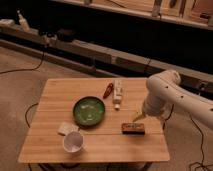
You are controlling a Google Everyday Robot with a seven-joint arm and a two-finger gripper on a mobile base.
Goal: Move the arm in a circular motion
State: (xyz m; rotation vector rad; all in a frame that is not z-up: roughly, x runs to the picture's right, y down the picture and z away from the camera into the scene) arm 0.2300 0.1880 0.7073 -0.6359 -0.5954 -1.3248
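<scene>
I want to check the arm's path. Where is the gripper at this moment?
In the camera view the gripper is near the right edge of the wooden table, just above the dark flat bar and right of the green bowl.

My claw (136, 118) hangs over the tabletop (60, 95), the snack bar (133, 129) just before it, the bowl (89, 110) and cup (73, 142) off its left.
</scene>
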